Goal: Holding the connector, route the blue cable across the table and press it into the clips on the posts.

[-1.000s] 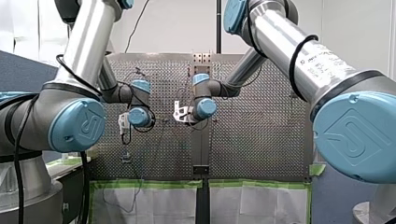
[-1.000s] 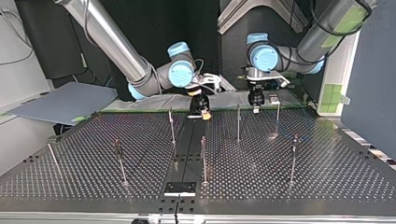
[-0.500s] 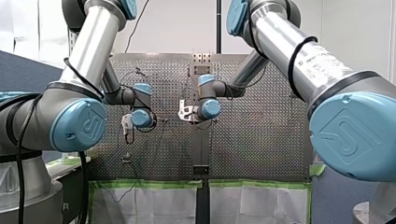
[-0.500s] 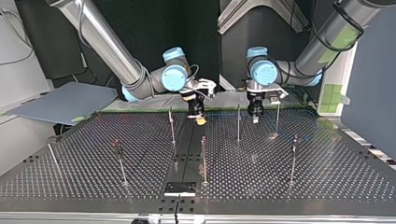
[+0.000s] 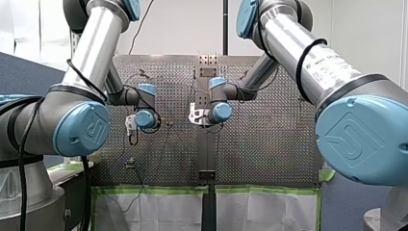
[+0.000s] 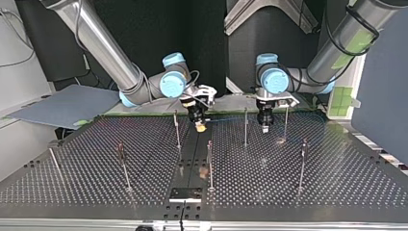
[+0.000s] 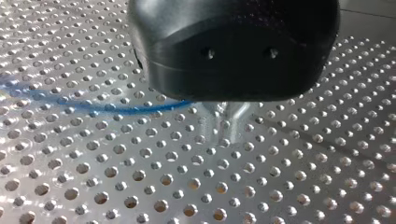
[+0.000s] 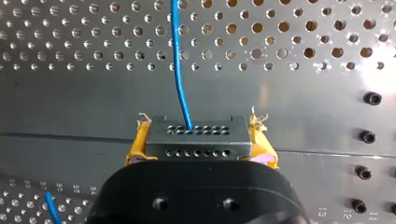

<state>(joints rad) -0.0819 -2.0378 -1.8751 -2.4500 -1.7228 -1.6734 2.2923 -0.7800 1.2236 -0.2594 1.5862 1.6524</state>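
Observation:
In the right wrist view my right gripper (image 8: 196, 140) is shut on the black connector (image 8: 196, 136), which sits between its yellow pads (image 8: 138, 142). The blue cable (image 8: 180, 79) leaves the connector and runs ahead over the perforated table (image 8: 289, 51). In the top view this gripper (image 6: 199, 125) hangs just behind the table's middle strip, beside a thin post (image 6: 177, 127). My left gripper (image 6: 264, 126) hovers low between two posts (image 6: 245, 126) at the view's right. In the left wrist view the cable (image 7: 93, 106) runs under the black gripper body (image 7: 233, 46), which hides where the cable ends.
Several more thin posts (image 6: 210, 163) stand across the table, three of them (image 6: 302, 163) nearer the camera. A black plate (image 6: 185, 194) lies at the table's near edge. A grey board (image 6: 67, 103) rests off the top view's left. Green tape (image 5: 154, 190) lines the edge by the arms.
Both grippers have come out over the table toward the top view's camera. My right gripper, still holding the connector, has also shifted slightly to that view's left.

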